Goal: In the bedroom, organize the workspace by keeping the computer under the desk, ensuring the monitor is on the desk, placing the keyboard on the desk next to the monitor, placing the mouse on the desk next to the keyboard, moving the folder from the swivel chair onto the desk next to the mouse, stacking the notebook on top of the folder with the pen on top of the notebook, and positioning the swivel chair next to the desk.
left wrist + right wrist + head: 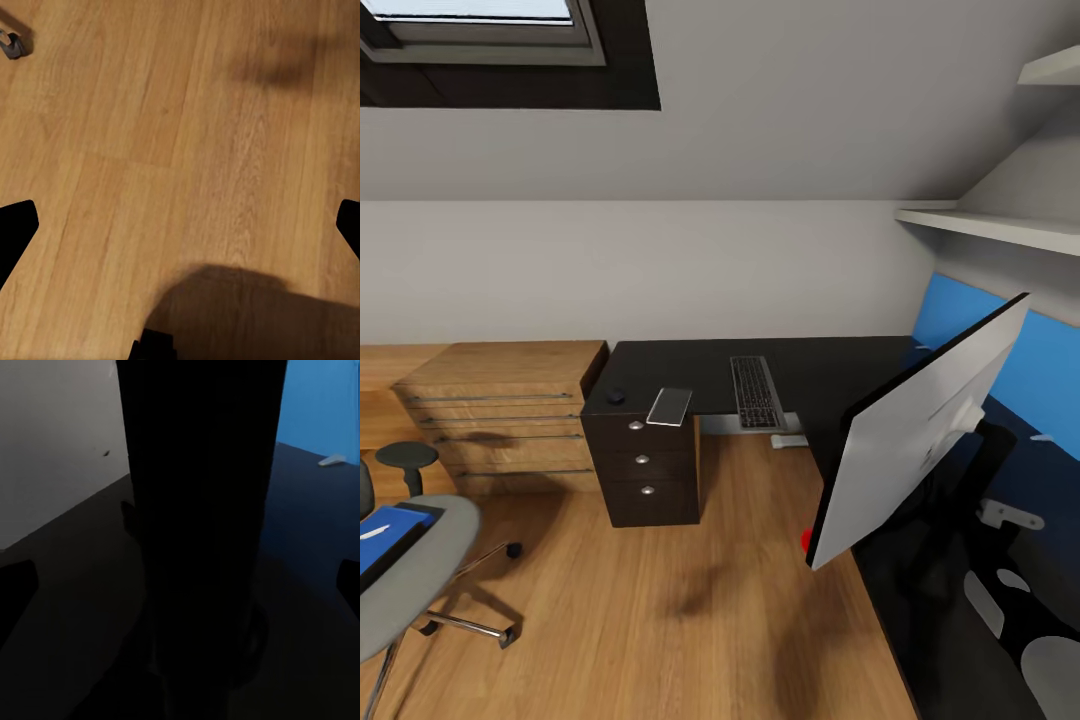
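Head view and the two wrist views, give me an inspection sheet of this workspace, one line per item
Surface: desk black-topped, L-shaped, blue back panel.
Job's things: monitor tilted, seen from its pale back, over the desk's near wing; keyboard flat on the desk; blue folder on the swivel chair seat, chair apart from the desk.
Clutter: small dark round item and silver flat item above the drawers.
Grippers: left fingers spread wide over bare wooden floor; right fingers spread either side of a dark upright form.
Cables: nothing seen.
Surroundings: wooden drawer unit, wall shelf, window.
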{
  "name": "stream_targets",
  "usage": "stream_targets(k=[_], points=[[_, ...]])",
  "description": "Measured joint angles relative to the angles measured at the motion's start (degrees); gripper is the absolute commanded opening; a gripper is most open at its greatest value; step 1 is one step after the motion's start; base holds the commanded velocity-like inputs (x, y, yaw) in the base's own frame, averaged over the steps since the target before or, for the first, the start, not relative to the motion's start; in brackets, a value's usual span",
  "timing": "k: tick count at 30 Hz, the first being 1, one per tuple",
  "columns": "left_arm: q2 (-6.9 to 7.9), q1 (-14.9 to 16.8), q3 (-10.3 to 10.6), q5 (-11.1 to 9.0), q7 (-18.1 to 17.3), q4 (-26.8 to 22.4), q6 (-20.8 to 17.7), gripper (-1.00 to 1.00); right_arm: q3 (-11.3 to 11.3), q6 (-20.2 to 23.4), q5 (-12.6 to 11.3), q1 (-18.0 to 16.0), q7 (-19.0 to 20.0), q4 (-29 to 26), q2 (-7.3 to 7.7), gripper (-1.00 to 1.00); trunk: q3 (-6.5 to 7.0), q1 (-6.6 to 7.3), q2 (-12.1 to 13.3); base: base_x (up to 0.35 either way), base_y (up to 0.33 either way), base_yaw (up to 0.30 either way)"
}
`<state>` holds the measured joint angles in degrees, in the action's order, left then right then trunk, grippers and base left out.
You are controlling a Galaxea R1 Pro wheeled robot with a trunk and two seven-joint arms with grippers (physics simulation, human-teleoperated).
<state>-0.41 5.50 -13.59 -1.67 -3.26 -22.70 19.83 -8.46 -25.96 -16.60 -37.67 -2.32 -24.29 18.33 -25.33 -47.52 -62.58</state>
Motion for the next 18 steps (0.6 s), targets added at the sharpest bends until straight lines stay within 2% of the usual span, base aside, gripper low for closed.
stream_targets(k=[18], points=[[-0.03,0.00,0.00,-0.01,0.00,0.00,0.00,1.00,0.00,-0.52,-0.05,0.00,-0.02,0.00,0.02,1.00,0.00,0.00,0.00,0.033,0.000,0.000]])
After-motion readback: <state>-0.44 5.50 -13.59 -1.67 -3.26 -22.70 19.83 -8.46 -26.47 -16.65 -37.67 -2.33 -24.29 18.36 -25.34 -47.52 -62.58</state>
